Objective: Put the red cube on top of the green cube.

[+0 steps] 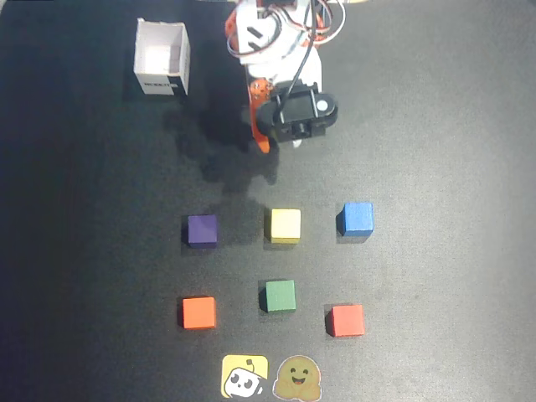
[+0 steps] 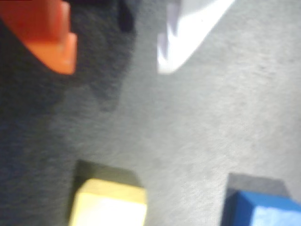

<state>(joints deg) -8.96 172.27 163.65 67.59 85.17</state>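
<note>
In the overhead view the gripper (image 1: 266,138) hangs near the arm's base, holding nothing. All six cubes lie below it in the picture. The yellow cube (image 1: 285,225) is nearest, with the purple cube (image 1: 202,229) and blue cube (image 1: 357,219) flanking it. Farther off sit the green cube (image 1: 280,296), the orange-red cube (image 1: 198,312) at lower left and the red cube (image 1: 345,320) at lower right, apart from the green. A white box (image 1: 162,59) stands to the gripper's upper left. In the wrist view the orange finger (image 2: 49,35) and white finger (image 2: 188,33) are spread apart, empty, above the yellow cube (image 2: 109,205) and blue cube (image 2: 265,209).
</note>
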